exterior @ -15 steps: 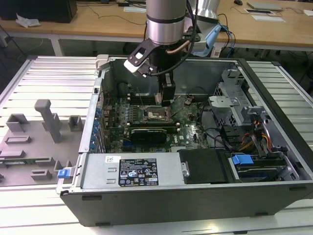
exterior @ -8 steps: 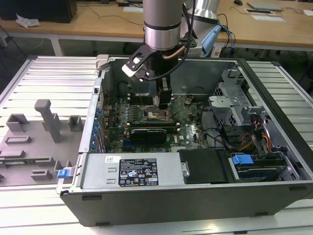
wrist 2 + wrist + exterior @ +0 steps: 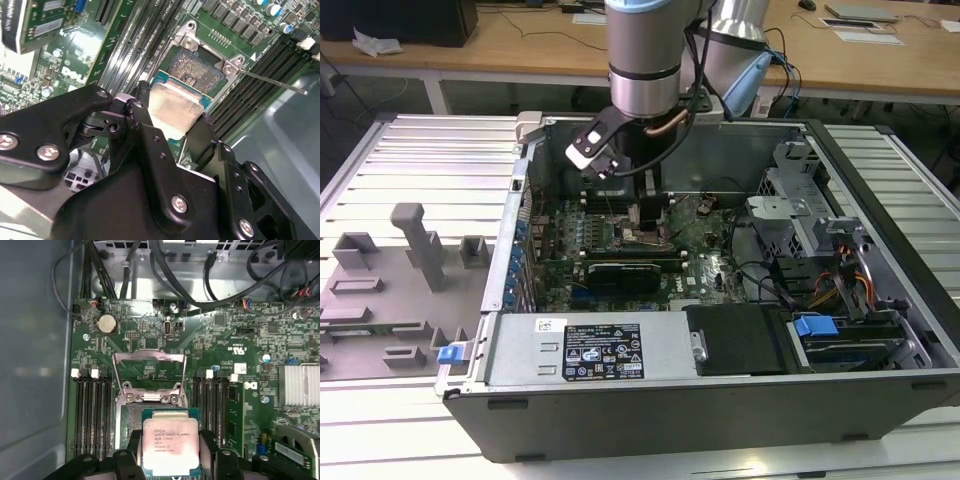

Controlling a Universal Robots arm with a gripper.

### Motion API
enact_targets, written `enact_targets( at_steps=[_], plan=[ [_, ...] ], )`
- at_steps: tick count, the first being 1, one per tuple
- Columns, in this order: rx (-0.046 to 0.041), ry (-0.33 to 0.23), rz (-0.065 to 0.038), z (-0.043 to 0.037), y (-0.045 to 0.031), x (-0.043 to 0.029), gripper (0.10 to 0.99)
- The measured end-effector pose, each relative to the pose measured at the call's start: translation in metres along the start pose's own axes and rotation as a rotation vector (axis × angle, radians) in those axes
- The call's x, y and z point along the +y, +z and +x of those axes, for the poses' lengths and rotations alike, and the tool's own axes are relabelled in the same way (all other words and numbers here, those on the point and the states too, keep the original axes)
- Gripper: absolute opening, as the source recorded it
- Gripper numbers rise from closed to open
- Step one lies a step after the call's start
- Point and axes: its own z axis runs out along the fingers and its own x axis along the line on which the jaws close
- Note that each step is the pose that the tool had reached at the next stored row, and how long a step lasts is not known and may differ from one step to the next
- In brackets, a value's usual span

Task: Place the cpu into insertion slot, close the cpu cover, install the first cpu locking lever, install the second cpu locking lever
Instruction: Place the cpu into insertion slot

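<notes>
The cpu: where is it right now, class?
In the first wrist view the cpu is held in the gripper, over the insertion slot, flanked by memory slots.

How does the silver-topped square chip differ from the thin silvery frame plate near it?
The square silver-topped cpu chip is a solid plate; the thin silvery cpu cover frame has a large open window. The chip is gripped in the tool over the dark socket; the cover stands swung open, held by nothing. Both are silvery, square and about socket-sized.

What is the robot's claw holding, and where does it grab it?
The gripper holds the cpu, pinched by two opposite side edges, over the insertion slot.
</notes>
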Motion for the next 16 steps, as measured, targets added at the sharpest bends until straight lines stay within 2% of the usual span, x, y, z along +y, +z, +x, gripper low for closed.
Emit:
enact_targets(
  at_steps=[12,14,16],
  plan=[
    [-0.0036,0.007,0.000,0.0091,0.0244,-0.0053,0.541],
    [-0.0039,0.011,0.000,0.0112,0.0315,-0.0073,0.541],
    [-0.0042,0.014,0.000,0.0119,0.0348,-0.0080,0.541]
  ],
)
